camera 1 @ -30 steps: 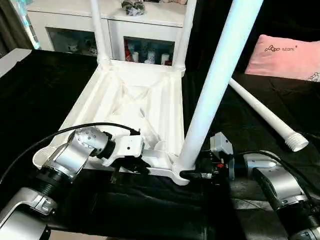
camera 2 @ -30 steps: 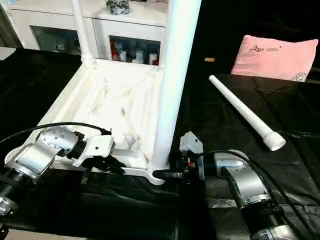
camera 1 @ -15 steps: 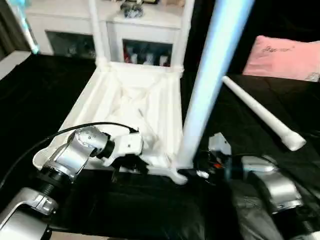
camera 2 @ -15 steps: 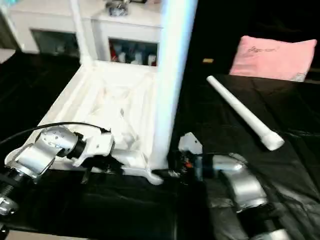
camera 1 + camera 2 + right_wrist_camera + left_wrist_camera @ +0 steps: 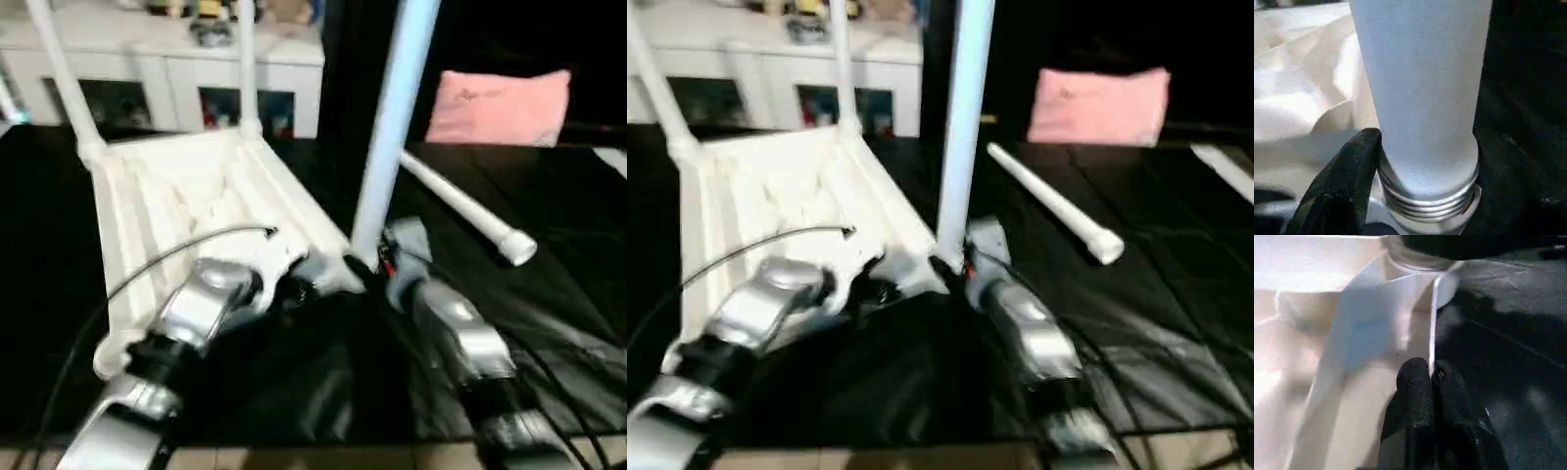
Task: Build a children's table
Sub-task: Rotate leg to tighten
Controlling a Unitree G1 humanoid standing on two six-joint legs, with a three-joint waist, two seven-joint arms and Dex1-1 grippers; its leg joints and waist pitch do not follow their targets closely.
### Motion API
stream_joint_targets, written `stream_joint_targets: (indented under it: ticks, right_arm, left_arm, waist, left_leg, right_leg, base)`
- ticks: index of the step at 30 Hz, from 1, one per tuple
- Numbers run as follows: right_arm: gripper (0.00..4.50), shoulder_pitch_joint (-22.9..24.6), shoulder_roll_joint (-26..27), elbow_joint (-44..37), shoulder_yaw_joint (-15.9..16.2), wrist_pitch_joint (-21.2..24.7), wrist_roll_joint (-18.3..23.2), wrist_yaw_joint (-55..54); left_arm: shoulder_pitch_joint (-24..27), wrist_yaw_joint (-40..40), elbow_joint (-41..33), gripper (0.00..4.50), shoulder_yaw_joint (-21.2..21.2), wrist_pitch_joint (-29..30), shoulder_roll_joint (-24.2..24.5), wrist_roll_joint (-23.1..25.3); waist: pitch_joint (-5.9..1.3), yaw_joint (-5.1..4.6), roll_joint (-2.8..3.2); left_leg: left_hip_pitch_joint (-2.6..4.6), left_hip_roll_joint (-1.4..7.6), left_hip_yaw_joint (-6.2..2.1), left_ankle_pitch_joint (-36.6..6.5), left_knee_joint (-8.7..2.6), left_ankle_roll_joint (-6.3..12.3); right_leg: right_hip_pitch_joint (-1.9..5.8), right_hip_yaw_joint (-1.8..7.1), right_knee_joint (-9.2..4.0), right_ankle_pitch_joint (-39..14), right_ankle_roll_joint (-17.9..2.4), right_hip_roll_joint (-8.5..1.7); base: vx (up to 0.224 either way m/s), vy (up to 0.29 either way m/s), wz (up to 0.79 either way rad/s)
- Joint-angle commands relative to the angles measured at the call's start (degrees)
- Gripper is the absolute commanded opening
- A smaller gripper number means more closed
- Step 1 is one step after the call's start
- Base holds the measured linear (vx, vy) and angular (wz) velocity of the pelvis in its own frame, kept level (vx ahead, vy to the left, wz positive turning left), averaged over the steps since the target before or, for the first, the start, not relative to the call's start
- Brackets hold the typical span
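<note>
Upright, the long white tapered plastic leg (image 5: 1420,98) stands in the tabletop's corner socket (image 5: 1425,215), grasped by the right tool (image 5: 377,266); left tool (image 5: 1431,374) pinches the white ribbed plastic tabletop's rim (image 5: 1433,323).

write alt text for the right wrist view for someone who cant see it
A thick white table leg stands upright, its threaded base seated in a round corner socket of the white tabletop, threads partly exposed. Two black fingers of the right gripper hold the leg's base, one on each side. Black cloth lies beyond.
</note>
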Motion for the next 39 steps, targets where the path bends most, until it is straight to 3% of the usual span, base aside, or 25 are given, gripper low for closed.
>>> stream_joint_targets:
  ticks: [1,2,3,6,8,10,12,14,15,18,20,22,23,25,26,27,28,29,30,31,34,37,39]
  right_arm:
    - [3.28,1.77,3.90,4.19,3.89,3.02,0.19,1.99]
    - [3.28,1.89,3.72,4.08,3.45,2.59,0.36,1.95]
    - [3.45,2.40,3.11,3.40,3.10,0.77,0.38,2.40]
    - [3.77,3.32,2.26,1.93,2.24,-2.32,0.68,4.05]
    - [3.86,3.96,1.70,0.83,1.82,-3.27,0.89,4.27]
    - [4.09,5.14,0.10,-1.19,1.83,-4.82,0.27,4.92]
    - [4.29,7.13,-2.16,-5.31,1.71,-4.60,2.02,9.59]
    - [4.35,7.95,-3.26,-6.95,1.77,-4.61,2.50,11.33]
    - [4.47,8.81,-4.92,-8.64,1.84,-5.11,2.84,13.63]
    - [4.47,10.28,-10.99,-13.77,1.48,-2.92,5.10,21.88]
    - [4.47,10.29,-12.15,-14.25,1.37,-3.41,5.45,23.61]
    - [4.47,9.68,-15.29,-14.16,1.29,-5.42,6.15,28.71]
    - [4.47,9.44,-16.11,-14.32,1.47,-5.78,6.42,30.36]
    - [4.47,8.87,-18.39,-14.05,1.92,-6.27,7.31,35.04]
    - [4.47,8.60,-19.04,-13.84,2.15,-6.04,7.71,36.46]
    - [4.47,8.52,-20.08,-13.63,3.18,-6.17,7.49,38.66]
    - [4.47,8.44,-20.40,-13.61,3.59,-6.14,7.36,39.39]
    - [4.47,8.13,-21.68,-13.52,5.33,-6.06,6.70,42.40]
    - [4.47,8.05,-22.14,-13.47,6.05,-6.25,6.42,43.74]
    - [4.47,7.97,-22.33,-13.39,6.36,-6.46,6.34,44.60]
    - [4.47,7.72,-22.61,-12.77,6.96,-7.46,5.91,45.88]
    - [4.47,7.18,-22.97,-11.72,8.50,-9.50,3.64,46.29]
    - [4.47,7.00,-22.94,-11.40,8.74,-9.69,3.34,46.04]
  left_arm:
    - [-3.41,2.46,-3.43,0.00,-0.50,-1.44,-2.18,-0.27]
    - [-3.21,2.09,-3.61,0.00,-0.60,-1.48,-1.64,-0.23]
    - [-2.80,1.36,-4.10,0.00,-0.71,-1.41,-0.54,-0.47]
    - [-2.26,0.48,-4.54,0.00,-0.48,-1.83,1.10,-0.75]
    - [-1.83,-0.10,-4.94,0.00,-0.23,-1.69,1.90,-0.73]
    - [-1.08,-0.97,-5.64,0.00,-0.08,-2.02,3.07,-0.53]
    - [-0.44,-2.64,-5.56,0.00,-0.44,-3.45,5.01,-0.52]
    - [-0.30,-3.23,-5.33,0.00,-0.62,-3.72,5.64,-0.51]
    - [-0.26,-4.10,-4.88,0.00,-1.06,-4.59,6.37,-0.67]
    - [-0.69,-7.46,-3.38,0.00,-2.33,-7.75,7.95,-1.15]
    - [-0.63,-8.52,-3.33,0.00,-2.67,-8.65,8.47,-1.24]
    - [-0.23,-11.62,-2.94,0.00,-3.38,-10.47,10.27,-1.44]
    - [0.05,-12.82,-2.77,0.00,-3.37,-11.39,11.28,-1.54]
    - [0.44,-16.49,-2.28,0.00,-4.46,-15.11,13.64,-1.55]
    - [0.38,-17.82,-1.73,0.00,-4.72,-16.12,14.27,-1.65]
    - [0.65,-19.24,-1.66,0.00,-5.14,-18.30,15.39,-1.47]
    - [0.70,-19.93,-1.64,0.00,-5.16,-18.78,15.67,-1.67]
    - [1.09,-23.07,-1.85,0.00,-5.28,-20.33,16.85,-2.70]
    - [1.53,-24.92,-2.32,0.00,-5.87,-21.30,17.72,-2.86]
    - [1.80,-26.30,-2.56,0.00,-6.49,-22.13,18.35,-2.83]
    - [1.84,-28.74,-2.42,0.00,-8.12,-24.45,19.45,-2.23]
    - [1.45,-32.10,-2.70,0.00,-9.42,-25.34,18.84,-3.59]
    - [1.59,-32.39,-2.98,0.00,-9.91,-25.53,18.57,-3.32]
  waist:
    - [-3.08,0.33,0.16]
    - [-3.15,0.54,0.38]
    - [-2.87,0.41,0.40]
    - [-2.80,0.28,0.39]
    - [-3.24,0.31,0.48]
    - [-3.19,0.26,0.79]
    - [-3.45,0.34,0.70]
    - [-3.60,0.48,0.75]
    - [-3.82,0.44,0.75]
    - [-4.13,0.73,0.98]
    - [-4.27,0.66,0.88]
    - [-4.09,0.63,0.72]
    - [-4.02,0.84,1.40]
    - [-3.91,0.91,0.88]
    - [-3.71,1.09,0.31]
    - [-3.58,1.27,0.78]
    - [-3.58,1.27,0.75]
    - [-3.58,1.49,1.61]
    - [-3.59,1.43,2.03]
    - [-3.61,1.47,1.68]
    - [-3.75,2.28,1.56]
    - [-3.81,2.86,3.07]
    - [-3.66,2.99,1.64]
  left_leg:
    - [-1.41,0.55,0.40,-11.42,-4.24,-1.35]
    - [-0.74,0.60,0.71,-11.24,-4.57,-0.95]
    - [-0.58,0.65,0.85,-12.08,-4.89,-0.60]
    - [-0.36,0.57,0.86,-16.40,-4.90,-0.51]
    - [-0.86,0.92,0.75,-13.63,-5.18,-0.08]
    - [-0.60,1.11,0.88,-13.21,-5.14,0.09]
    - [-0.87,1.11,1.06,-10.10,-4.95,0.70]
    - [-0.85,1.11,1.11,-8.36,-4.78,1.37]
    - [-0.96,1.09,1.12,-5.13,-4.54,2.16]
    - [-0.50,1.10,1.25,-2.25,-4.04,3.76]
    - [-0.76,0.96,1.27,-0.55,-3.81,4.57]
    - [-0.89,0.92,1.37,-1.20,-3.86,5.39]
    - [-0.81,0.94,1.42,-3.11,-3.93,5.29]
    - [-0.71,1.07,1.53,-5.13,-4.09,5.03]
    - [-0.81,1.07,1.57,-5.92,-4.22,5.14]
    - [-0.67,1.16,1.63,-6.63,-4.28,4.88]
    - [-0.66,1.25,1.63,-6.96,-4.34,4.63]
    - [-0.39,1.32,1.65,-7.97,-4.35,4.02]
    - [-0.36,1.36,1.69,-8.58,-4.36,3.67]
    - [-0.29,1.47,1.83,-8.89,-4.40,3.44]
    - [0.15,1.58,2.33,-7.47,-4.15,3.81]
    - [0.08,1.55,2.26,-8.12,-4.14,2.67]
    - [0.32,1.50,2.76,-9.58,-4.26,2.48]
  right_leg:
    - [2.72,3.15,-8.27,-31.31,-1.60,-4.04]
    - [2.38,3.37,-7.96,-23.15,-3.93,-3.28]
    - [2.30,3.38,-7.79,-20.64,-5.70,-3.00]
    - [2.17,3.24,-8.41,-26.00,-5.17,-3.30]
    - [2.65,3.45,-7.79,-19.59,-6.33,-3.20]
    - [2.40,3.57,-7.59,-16.82,-7.53,-3.06]
    - [2.80,3.83,-6.79,-10.28,-9.38,-2.95]
    - [2.97,3.86,-6.49,-6.82,-9.96,-2.92]
    - [3.21,3.82,-5.75,-0.86,-11.43,-2.79]
    - [3.27,3.89,-5.13,6.56,-13.57,-2.56]
    - [3.52,3.86,-4.81,9.91,-14.49,-2.53]
    - [3.62,3.75,-4.93,9.73,-15.12,-2.72]
    - [3.58,3.77,-5.10,7.35,-15.21,-2.95]
    - [3.60,3.83,-5.41,4.76,-14.99,-2.93]
    - [3.64,3.81,-5.52,2.43,-14.70,-3.01]
    - [3.39,3.88,-5.75,0.26,-14.39,-3.11]
    - [3.40,3.85,-5.81,-0.49,-14.22,-3.09]
    - [3.13,3.83,-5.94,-1.25,-14.23,-3.10]
    - [3.15,3.83,-5.86,-1.19,-14.31,-3.02]
    - [3.11,3.89,-5.79,-0.51,-14.51,-2.96]
    - [2.75,4.15,-5.32,2.28,-15.79,-2.90]
    - [2.82,4.11,-5.17,2.25,-15.41,-2.89]
    - [2.66,4.43,-5.48,0.73,-15.32,-2.78]
  base:
    - [0.000,0.000,0.00]
    - [0.000,0.000,0.00]
    - [0.000,0.000,0.00]
    - [0.000,0.000,0.00]
    - [0.000,0.000,0.00]
    - [0.000,0.000,0.00]
    - [0.053,0.012,0.00]
    - [0.062,0.011,-0.02]
    - [0.064,0.012,-0.02]
    - [0.053,0.025,0.01]
    - [0.027,0.015,0.02]
    - [0.000,0.000,0.00]
    - [0.000,0.000,0.00]
    - [0.000,0.000,0.00]
    - [0.000,0.000,0.00]
    - [0.000,0.000,0.00]
    - [0.000,0.000,0.00]
    - [0.000,0.000,0.00]
    - [0.000,0.000,0.00]
    - [0.000,0.000,0.00]
    - [0.000,0.000,0.00]
    - [0.000,0.000,0.00]
    - [0.000,0.000,0.00]
